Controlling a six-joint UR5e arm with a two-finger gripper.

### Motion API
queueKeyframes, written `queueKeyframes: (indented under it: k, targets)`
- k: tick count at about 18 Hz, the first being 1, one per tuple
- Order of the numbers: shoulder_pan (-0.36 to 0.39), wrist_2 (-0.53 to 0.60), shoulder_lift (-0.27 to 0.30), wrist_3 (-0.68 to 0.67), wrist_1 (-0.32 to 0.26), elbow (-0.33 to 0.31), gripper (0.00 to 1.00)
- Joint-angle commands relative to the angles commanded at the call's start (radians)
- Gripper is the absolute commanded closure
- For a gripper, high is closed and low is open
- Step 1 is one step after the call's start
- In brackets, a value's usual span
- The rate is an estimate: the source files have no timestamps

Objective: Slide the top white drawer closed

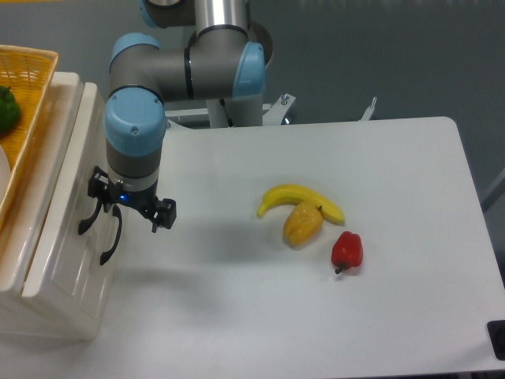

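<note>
1. Your top white drawer (59,237) sits at the far left edge of the counter (316,316), in the small white cabinet. From this overhead angle you mostly get its top rim and glossy front panel. Can't really tell how far out it's pulled.

2. The gripper (132,213) is right up against that front panel (112,237), pointing down, with its two dark fingers spread apart. Nothing is clamped between them. Whether a finger is actually touching the drawer front, you can't make out from here.

3. Containers: a woven yellow basket (35,63) sits on top of the cabinet in the upper left corner, cut off by the frame. There's something green (6,106) inside it, only partly visible. The drawer's inside isn't visible.

4. Out on the counter, well apart from the cabinet, you've got a banana (296,197), a yellow-orange lumpy fruit or veg (303,223) touching it just below, and a red pepper (347,250) near those two, a bit to the right.
</note>
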Motion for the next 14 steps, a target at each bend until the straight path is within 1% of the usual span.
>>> queueKeyframes:
  k: [2, 5, 6, 8, 9, 12, 14]
  targets:
    - [0.032, 0.003, 0.003, 0.009, 0.002, 0.002, 0.00]
    - [0.074, 0.026, 0.008, 0.011, 0.002, 0.034, 0.00]
    - [0.075, 0.047, 0.005, 0.011, 0.002, 0.044, 0.00]
    - [0.090, 0.109, 0.008, 0.011, 0.005, 0.046, 0.00]
    - [0.100, 0.117, 0.006, 0.015, 0.008, 0.046, 0.00]
    - [0.134, 0.132, 0.011, 0.145, 0.000, 0.045, 0.00]
    - [0.144, 0.187, 0.012, 0.242, 0.000, 0.041, 0.00]
